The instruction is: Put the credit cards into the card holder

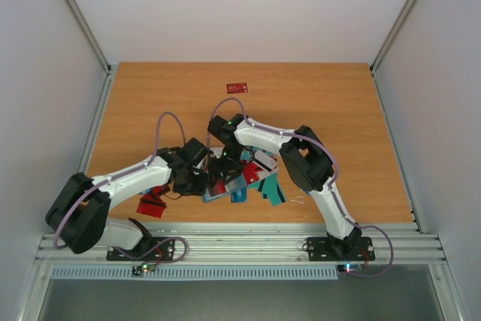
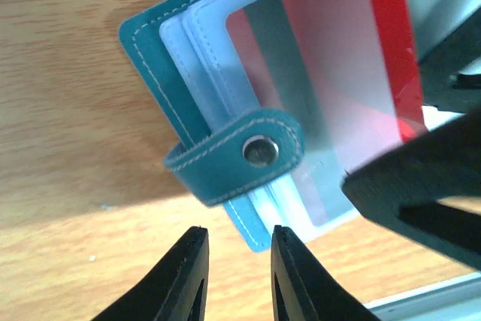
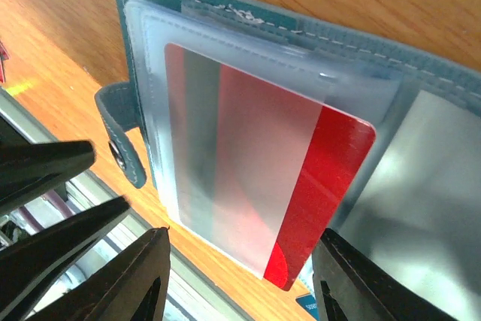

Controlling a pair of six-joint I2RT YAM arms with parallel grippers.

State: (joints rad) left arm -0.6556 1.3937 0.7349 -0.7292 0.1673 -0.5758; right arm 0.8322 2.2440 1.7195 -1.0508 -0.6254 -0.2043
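Two arms: both reach in from the near edge and meet over the near part of the tabletop [image 1: 323,110], left of its middle, wrists almost touching.
Left arm [image 1: 128,178]: the elbow is swung wide to its own left and sits low by the near edge. The forearm runs inward and slightly away from the base, toward the centre.
Right arm [image 1: 270,139]: the bulky elbow is raised above its base and the forearm stretches leftward. The wrist is bent back down toward the near edge.
Left hand [image 2: 237,234]: the fingers are drawn close with a narrow gap between them. The lower corner of the card holder [image 2: 150,58] sits right at their tips. I cannot tell whether they pinch it.
Right hand [image 3: 240,234]: the fingers stand well apart, one on either side of the free end of the red card [image 3: 331,163]. I cannot tell whether they press on its edges.
Card holder: it is open between the two hands close to the near edge of the tabletop, a little left of centre, teal cover underneath and pockets toward the cameras. The snap strap [image 2: 248,155] curls over the pocket edges.
Red card: it is pushed most of the way into a clear pocket [image 3: 158,110], its stripe showing grey through the plastic. A bare red end sticks out.
Loose cards [image 1: 263,186]: a teal, red and white heap lies just right of the hands. More red cards [image 1: 154,202] lie beside the left forearm.
Lone red card [image 1: 238,87]: it lies on the far side of the tabletop, well apart from the rest.
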